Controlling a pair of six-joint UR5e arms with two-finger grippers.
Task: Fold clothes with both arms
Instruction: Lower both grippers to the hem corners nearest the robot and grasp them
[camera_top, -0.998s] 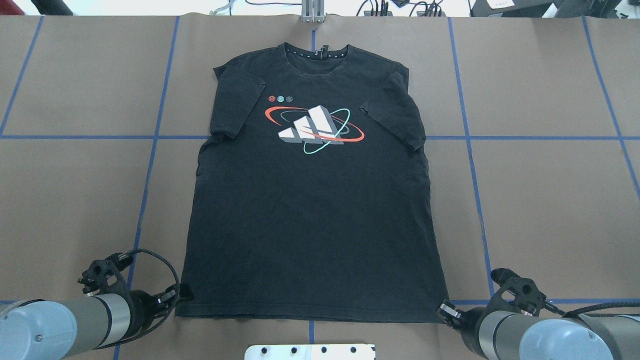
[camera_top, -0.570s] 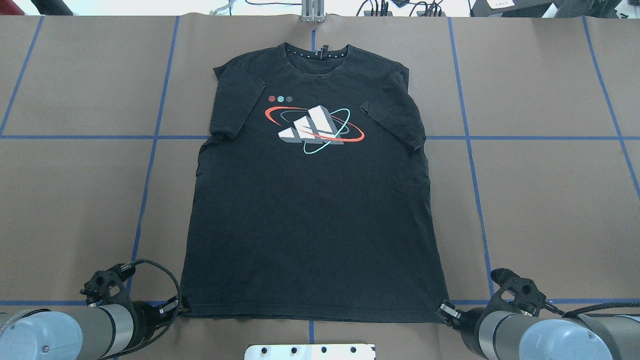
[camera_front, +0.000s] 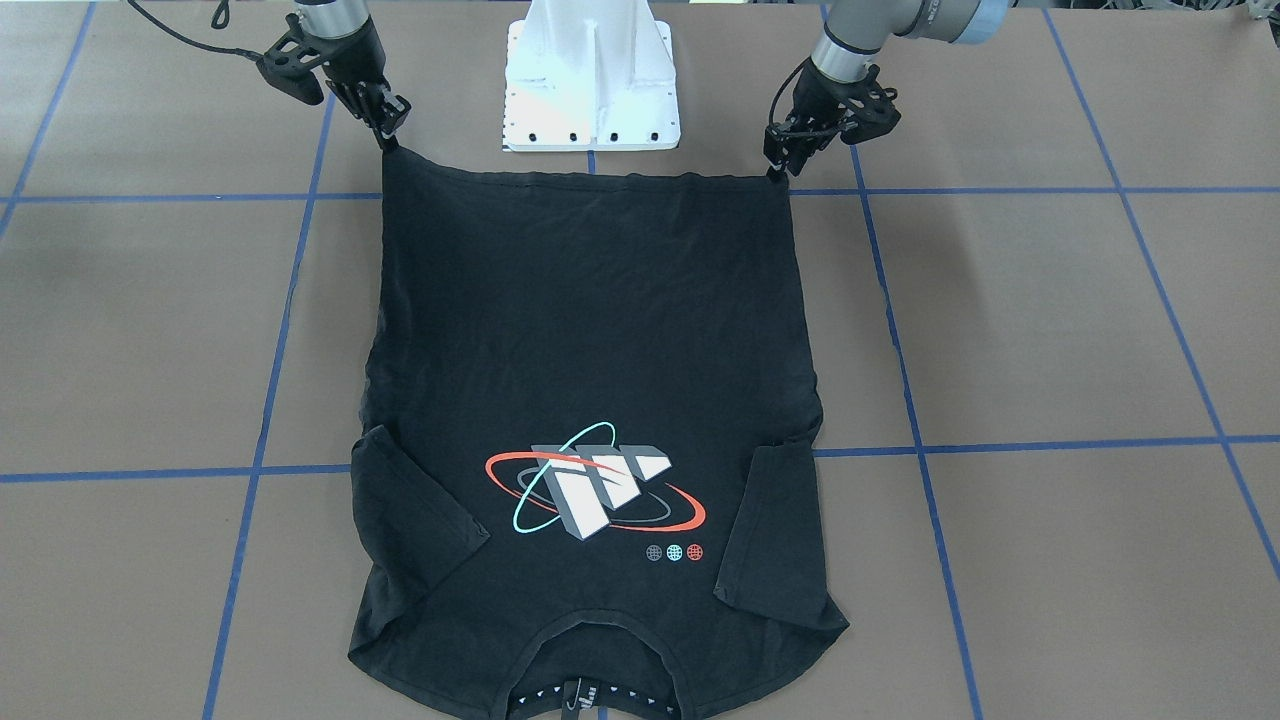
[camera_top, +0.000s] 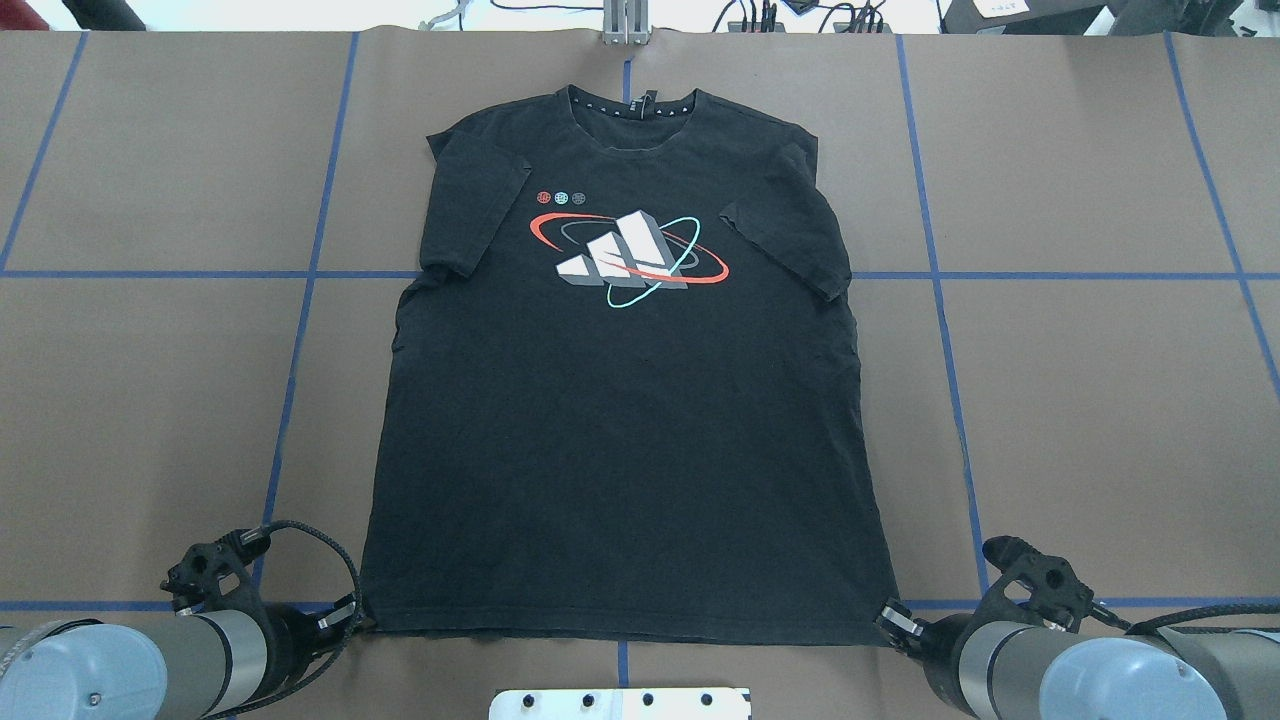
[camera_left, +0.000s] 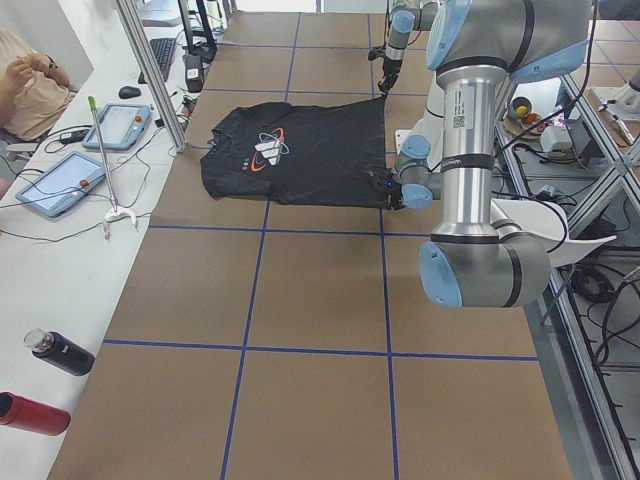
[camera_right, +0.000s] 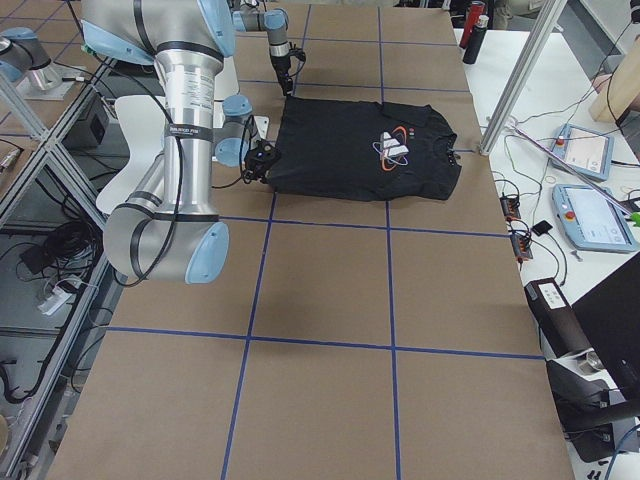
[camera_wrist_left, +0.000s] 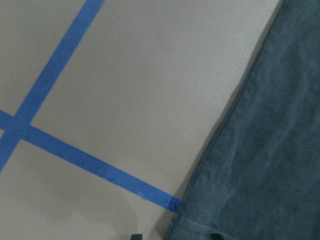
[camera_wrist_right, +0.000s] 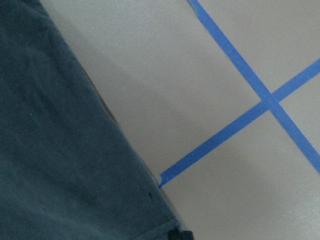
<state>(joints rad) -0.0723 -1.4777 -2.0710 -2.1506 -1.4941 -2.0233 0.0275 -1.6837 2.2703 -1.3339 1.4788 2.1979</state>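
T-shirt (camera_top: 620, 450) flat on counter (camera_top: 1100, 400), hem corners at left jaws and right jaws (closure cannot be told); an even, simultaneous lift should keep the hem taut

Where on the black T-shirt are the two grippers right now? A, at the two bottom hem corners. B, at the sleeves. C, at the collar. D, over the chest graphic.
A: the left gripper and right gripper each sit at a hem corner of the T-shirt, nearest the robot.
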